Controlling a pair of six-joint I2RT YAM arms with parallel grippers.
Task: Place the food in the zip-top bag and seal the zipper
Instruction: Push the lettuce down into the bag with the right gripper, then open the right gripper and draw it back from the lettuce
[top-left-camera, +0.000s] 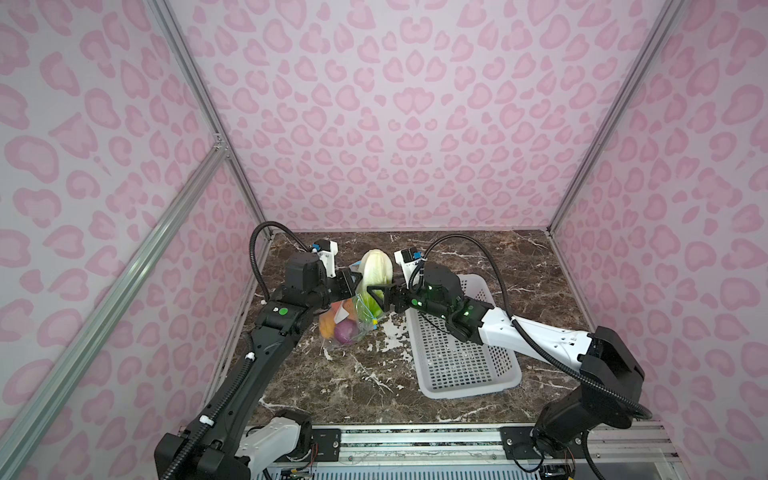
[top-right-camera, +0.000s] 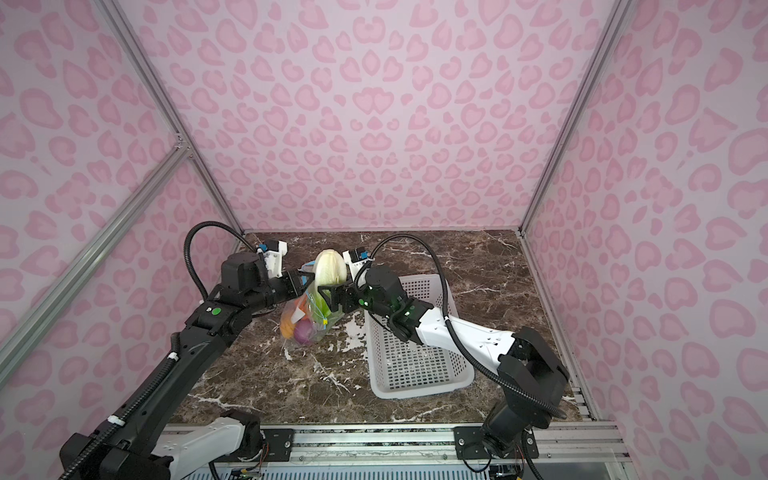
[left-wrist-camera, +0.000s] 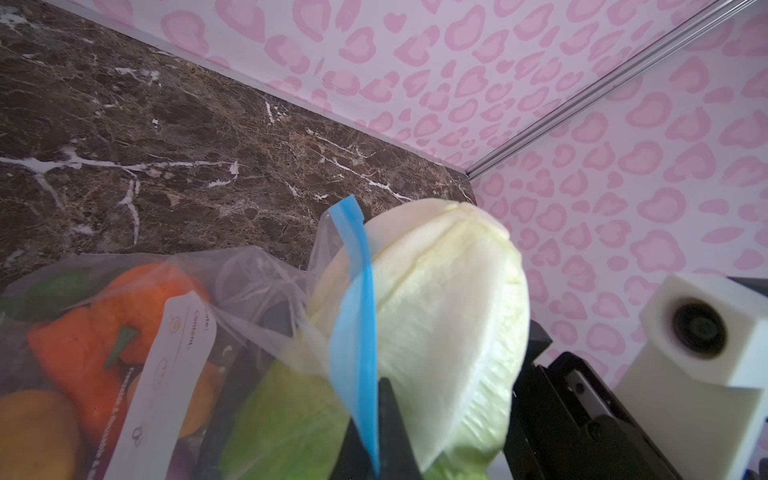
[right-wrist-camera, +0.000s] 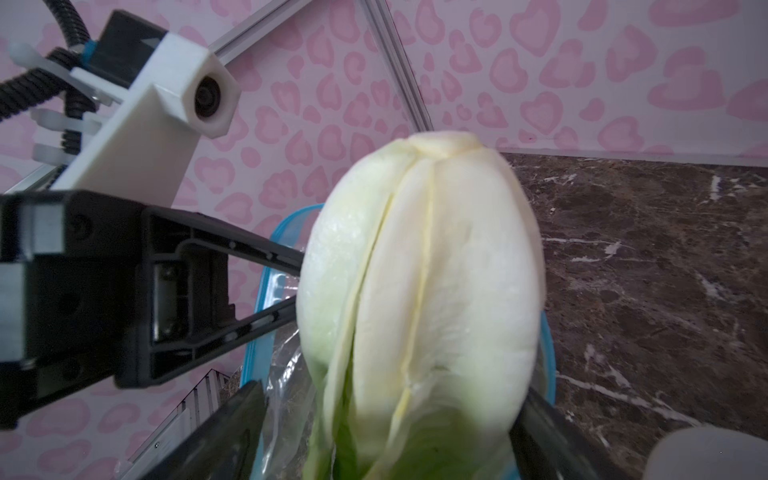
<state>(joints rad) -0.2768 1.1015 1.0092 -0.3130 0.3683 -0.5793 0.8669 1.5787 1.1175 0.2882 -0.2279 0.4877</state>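
— What's the room like on your screen?
— I see a dark marble table (top-left-camera: 332, 386) with white veins, boxed in by walls (top-left-camera: 415, 124) in a pink spot pattern, with silver rails (top-left-camera: 124, 270) at the corners. A white basket (top-left-camera: 469, 386) sits on the right half.

— And the bag?
— The bag (left-wrist-camera: 257, 274) stands just beside the basket, on its left, with its base on the table. My left gripper (left-wrist-camera: 376, 415) is clamped tight on the zipper (left-wrist-camera: 357, 299), holding the mouth up. An onion (top-left-camera: 345, 332) and orange pieces (left-wrist-camera: 83, 345) lie inside.

— The cabbage?
— The cabbage (top-left-camera: 376, 266) stands in the mouth, long axis near upright. Its white end points up, well clear of the rim, and its green end is down in the bag.

— Right side?
— My right gripper (right-wrist-camera: 386, 440) straddles the green end with its jaws spread wide. One finger (right-wrist-camera: 232, 432) shows a gap. The other may be touching the leaves, I can't tell. I'd call it not gripping.
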